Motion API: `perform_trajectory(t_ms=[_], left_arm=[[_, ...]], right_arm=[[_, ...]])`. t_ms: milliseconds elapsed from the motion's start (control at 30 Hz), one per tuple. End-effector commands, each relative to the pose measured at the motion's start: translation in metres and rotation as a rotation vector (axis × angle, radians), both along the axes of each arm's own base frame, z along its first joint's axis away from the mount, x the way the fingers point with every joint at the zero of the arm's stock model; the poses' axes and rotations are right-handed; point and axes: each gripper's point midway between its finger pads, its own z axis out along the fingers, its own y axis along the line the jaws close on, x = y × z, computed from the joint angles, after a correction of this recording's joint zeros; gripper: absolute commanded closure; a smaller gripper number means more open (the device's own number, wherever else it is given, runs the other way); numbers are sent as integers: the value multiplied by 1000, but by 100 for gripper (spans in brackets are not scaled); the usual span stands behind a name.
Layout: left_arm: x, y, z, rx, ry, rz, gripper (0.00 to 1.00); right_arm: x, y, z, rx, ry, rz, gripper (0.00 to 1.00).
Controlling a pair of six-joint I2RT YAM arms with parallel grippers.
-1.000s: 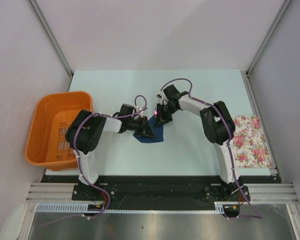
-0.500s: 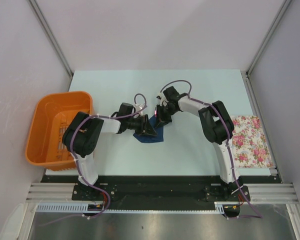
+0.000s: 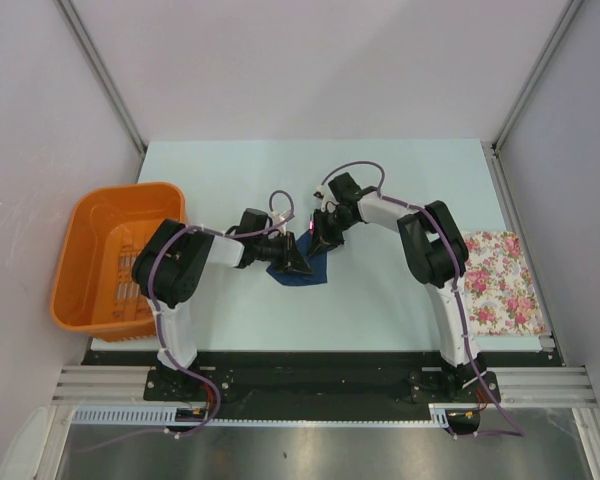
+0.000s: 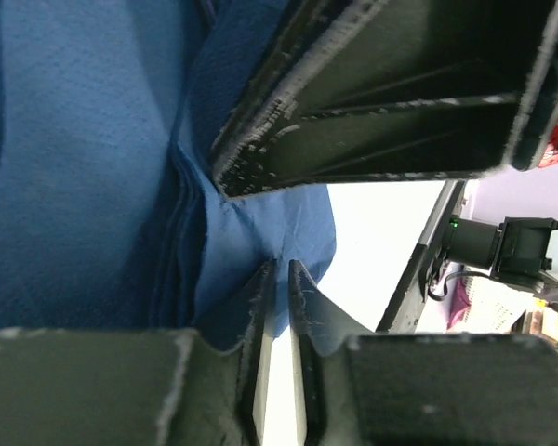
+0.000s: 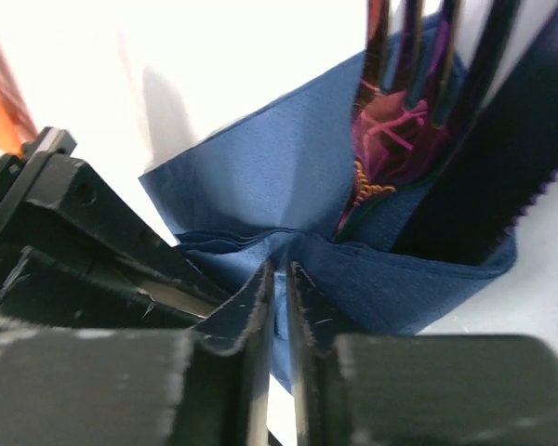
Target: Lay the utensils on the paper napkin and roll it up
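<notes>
Napkin work was partway done. The paper napkin lay near the middle of the table, between the two arms. It was no longer flat. It was folded and bunched up into a loose wrap.

Inside the fold, the right wrist view showed the utensils. I could see purple plastic and the tines of a fork poking out at the top. I could not tell how many pieces were in there. No purple piece showed on the bare table in the view from above, so the first job looked done.

The left gripper was down low at the napkin's left side. Its fingers were almost together, with only a thin slit between them. The blue edge reached in at the tips, so it looked like a pinch.

The right gripper was at the far side of the napkin, just beside the left one. Its fingers were squeezed close on a fold of the blue paper.

Rolling was what was left. The wrap looked open and messy at the fork end, not a neat tight roll yet.

An orange basket sat far off on the left, and a flowery cloth lay on the right.
</notes>
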Motion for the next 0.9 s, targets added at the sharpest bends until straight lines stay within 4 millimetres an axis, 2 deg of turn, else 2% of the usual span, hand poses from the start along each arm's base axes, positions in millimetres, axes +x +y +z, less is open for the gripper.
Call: perform_trajectory(t_ms=[0, 33, 133, 267, 433, 567, 667, 800, 867], left_arm=[[-9, 13, -35, 101, 53, 9, 85], [-11, 14, -37, 106, 62, 8, 85], [-10, 15, -37, 106, 58, 9, 86], [-13, 15, -37, 107, 65, 6, 88], [-11, 14, -36, 104, 60, 2, 88], [-10, 14, -35, 102, 57, 3, 88], [-9, 14, -33, 100, 50, 0, 88], [-10, 14, -33, 95, 52, -1, 87], [-10, 13, -29, 85, 45, -2, 83]], right_arm=[[5, -5, 12, 22, -20, -2, 80], [12, -2, 30, 55, -59, -6, 79], [20, -1, 57, 92, -100, -21, 79], [24, -7, 67, 67, -135, -32, 81], [19, -8, 59, 12, -159, 0, 84], [10, 0, 43, -24, -144, 32, 85], [12, 2, 30, -49, -145, 36, 86], [18, 0, 1, -102, -140, 27, 88], [17, -1, -10, -131, -139, 36, 90]])
